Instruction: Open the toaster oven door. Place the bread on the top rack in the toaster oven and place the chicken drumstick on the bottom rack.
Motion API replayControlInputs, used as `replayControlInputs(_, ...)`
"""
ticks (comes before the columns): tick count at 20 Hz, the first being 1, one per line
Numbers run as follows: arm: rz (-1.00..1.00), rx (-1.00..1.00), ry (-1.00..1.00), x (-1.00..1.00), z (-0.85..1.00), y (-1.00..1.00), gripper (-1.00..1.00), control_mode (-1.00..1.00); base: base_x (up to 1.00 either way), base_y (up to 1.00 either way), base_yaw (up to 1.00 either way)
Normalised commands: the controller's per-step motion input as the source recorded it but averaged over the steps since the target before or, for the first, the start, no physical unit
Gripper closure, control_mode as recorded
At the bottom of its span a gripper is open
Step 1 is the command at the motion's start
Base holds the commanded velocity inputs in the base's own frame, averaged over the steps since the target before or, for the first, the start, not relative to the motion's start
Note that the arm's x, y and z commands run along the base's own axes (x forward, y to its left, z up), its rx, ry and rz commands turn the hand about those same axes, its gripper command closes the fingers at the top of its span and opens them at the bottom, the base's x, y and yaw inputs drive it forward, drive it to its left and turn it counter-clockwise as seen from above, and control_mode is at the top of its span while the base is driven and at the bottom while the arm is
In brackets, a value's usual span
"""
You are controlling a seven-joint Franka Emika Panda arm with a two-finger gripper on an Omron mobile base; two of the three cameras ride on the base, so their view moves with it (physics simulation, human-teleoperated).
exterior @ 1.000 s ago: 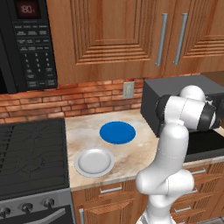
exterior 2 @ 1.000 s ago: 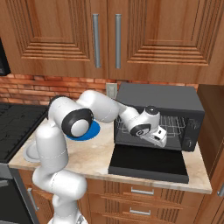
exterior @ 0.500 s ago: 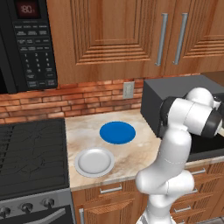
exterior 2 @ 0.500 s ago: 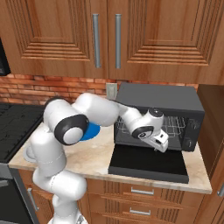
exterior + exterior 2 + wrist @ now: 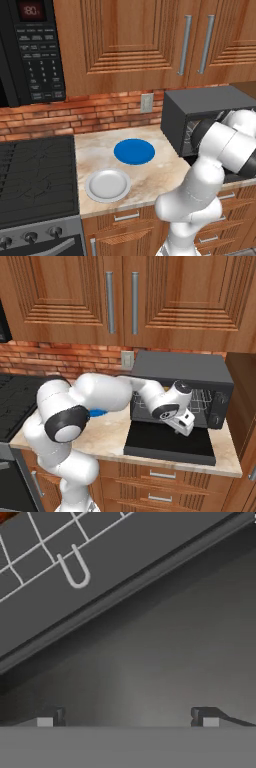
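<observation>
Two fingertips spread wide; end effector (image 5: 186,428) shifted right since earlier, above lowered toaster oven door (image 5: 170,443).

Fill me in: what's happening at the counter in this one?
A white robot arm is working at the dark grey boxy toaster oven on the marble counter. The oven's flat dark door already lies folded down, and silver wire racks show inside. The two-finger gripper hovers just above the lowered door at the oven's mouth, fingers apart and holding nothing. To the left, a round blue plate and a round white plate sit bare on the counter.
</observation>
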Motion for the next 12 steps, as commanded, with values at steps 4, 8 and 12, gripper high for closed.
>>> replayControlInputs(4,0.01,0.00,0.00,-0.50,0.28,0.14,-1.00,-1.00,0.00,0.00,0.00)
replayControlInputs(8,0.07,0.00,0.00,-0.42,0.27,0.28,-1.00,-1.00,0.00,0.00,0.00)
replayControlInputs(12,0.07,-0.02,0.00,-0.40,0.23,0.38,-1.00,-1.00,0.00,0.00,0.00)
